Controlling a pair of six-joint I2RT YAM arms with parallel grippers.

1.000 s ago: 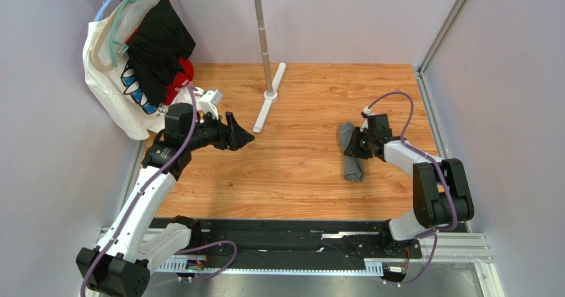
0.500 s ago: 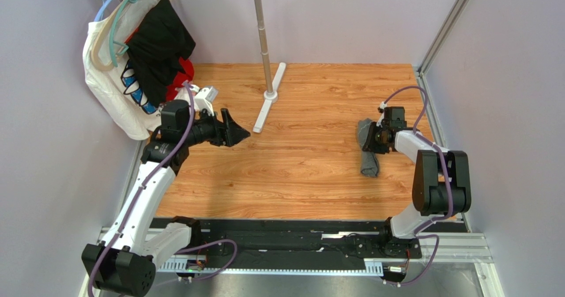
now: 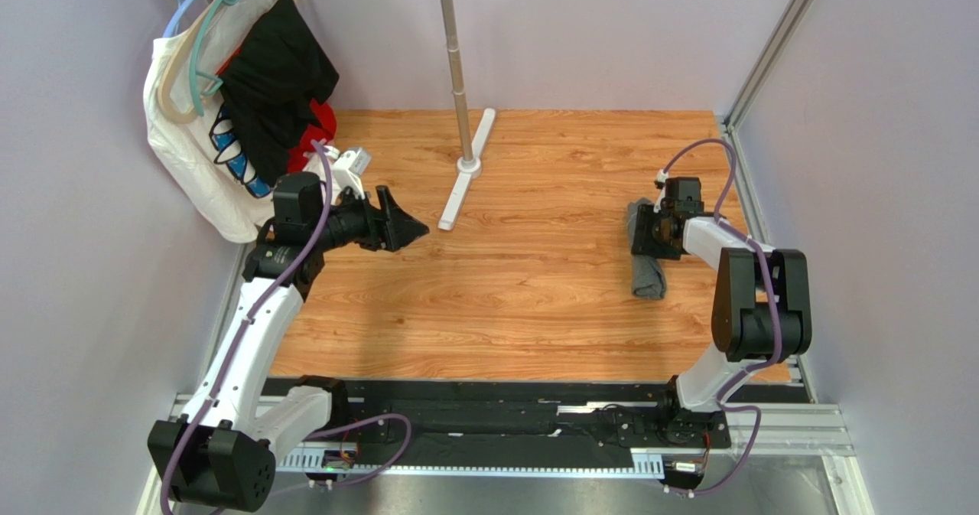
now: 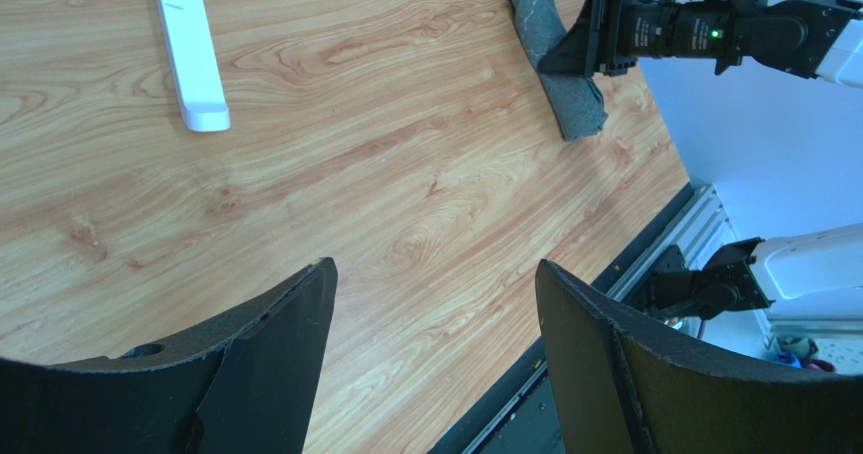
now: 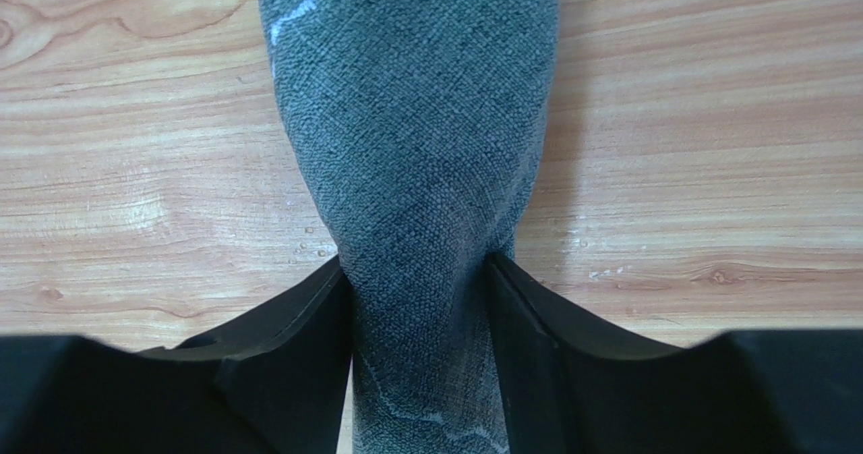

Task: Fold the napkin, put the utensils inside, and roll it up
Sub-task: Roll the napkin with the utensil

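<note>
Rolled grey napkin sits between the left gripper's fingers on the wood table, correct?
No, wrong arm. The rolled grey napkin sits between the fingers of the right gripper on the wood table, as the right wrist view shows.

1. A robotics lab test cell: a left arm (image 3: 245, 334) and a right arm (image 3: 753, 308), cabled, are bolted to a black rail (image 3: 506, 419) at the worktop's near edge.
2. Plain lilac panels (image 3: 598, 33) and aluminium posts (image 3: 776, 44) box in the wood-grain worktop (image 3: 529, 297).
3. A bare pole stand (image 3: 455, 67) and clothes on hangers (image 3: 270, 79) stand as props.
</note>
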